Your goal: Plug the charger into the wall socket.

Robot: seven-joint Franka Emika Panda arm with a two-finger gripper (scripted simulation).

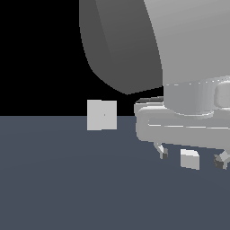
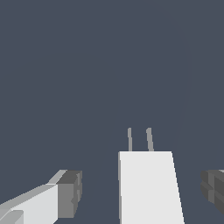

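Wrist view: tool (image 2: 140, 192) spread wide, fingertips (image 2: 70, 192) clear of the charger (image 2: 151, 188) on both sides, gripping nothing. Charger sits between them on the dark blue-grey bench (image 2: 87, 65); two thin prongs (image 2: 140, 139) show only here. Exterior view alone shows the wall socket (image 1: 102, 115), upright, well apart from charger (image 1: 190, 159), black background behind.

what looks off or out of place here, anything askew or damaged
Nothing stands out. The charger sits between the open gripper fingers with a gap on each side, its two prongs straight. The wall socket stands upright and apart, toward the exterior view's left.
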